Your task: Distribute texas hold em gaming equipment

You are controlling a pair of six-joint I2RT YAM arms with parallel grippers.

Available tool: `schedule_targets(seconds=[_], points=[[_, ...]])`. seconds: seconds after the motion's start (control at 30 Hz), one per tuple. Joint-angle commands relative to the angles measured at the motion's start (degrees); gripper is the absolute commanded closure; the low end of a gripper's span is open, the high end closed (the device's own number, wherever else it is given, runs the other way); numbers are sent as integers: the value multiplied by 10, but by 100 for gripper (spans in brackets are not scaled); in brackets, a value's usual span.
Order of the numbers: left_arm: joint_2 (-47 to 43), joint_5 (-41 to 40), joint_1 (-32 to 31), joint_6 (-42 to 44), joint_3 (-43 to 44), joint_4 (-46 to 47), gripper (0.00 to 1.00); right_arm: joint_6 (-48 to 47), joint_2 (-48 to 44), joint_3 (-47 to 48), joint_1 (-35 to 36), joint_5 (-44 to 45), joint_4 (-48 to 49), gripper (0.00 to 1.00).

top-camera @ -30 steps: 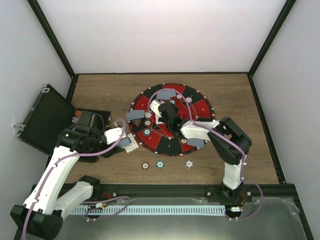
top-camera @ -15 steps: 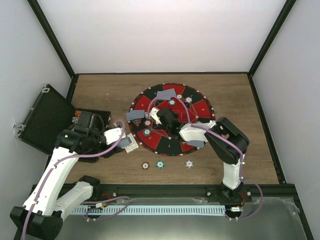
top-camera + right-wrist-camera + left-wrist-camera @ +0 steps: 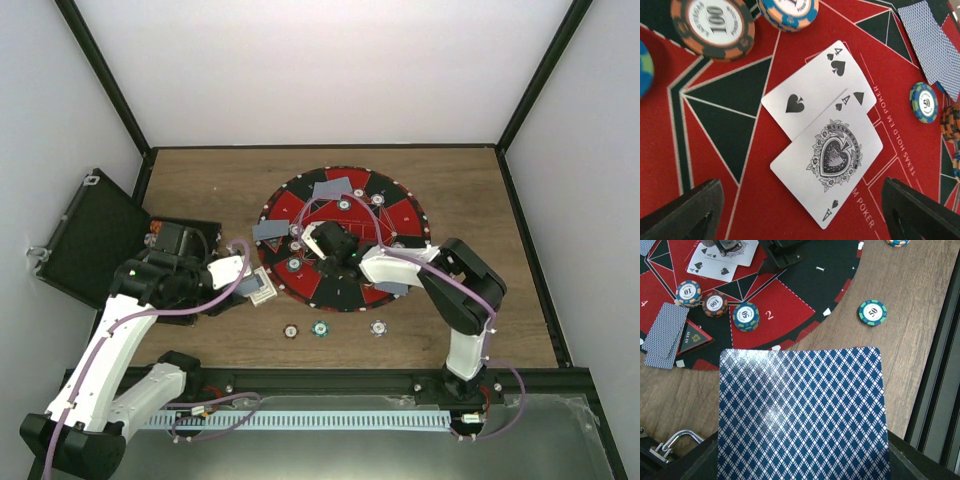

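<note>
Right claw (image 3: 800, 220) gapes wide directly above two white face-up spade cards (image 3: 825, 145) lying slantwise on the round red-and-black mat (image 3: 705, 125); left claw (image 3: 802, 467), off its near-left rim, pinches a blue-diamond-backed card (image 3: 800, 405).

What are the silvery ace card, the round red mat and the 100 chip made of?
Ace of spades: probably plastic or coated paper; it has a silvery sheen and crisp, flat edges. Mat: looks like felt or printed fabric; matte, faintly fuzzy, no glare. 100 chip: likely clay or plastic composite; dull striped rim, smoother centre label. Looks alone can't settle it.
</note>
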Motion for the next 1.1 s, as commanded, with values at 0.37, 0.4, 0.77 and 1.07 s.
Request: schedule_targets(seconds=[0.37, 0.4, 0.77, 1.07], points=[[-7, 15, 0, 7, 6, -1, 96, 390, -94, 160, -140, -317, -168, 13], [-7, 16, 0, 7, 6, -1, 96, 413, -98, 158, -145, -360, -170, 13], [-9, 25, 0, 5, 3, 6, 96, 495, -85, 128, -174, -466, -214, 15], [-12, 19, 0, 8, -3, 5, 95, 522, -46, 58, -177, -487, -173, 16]])
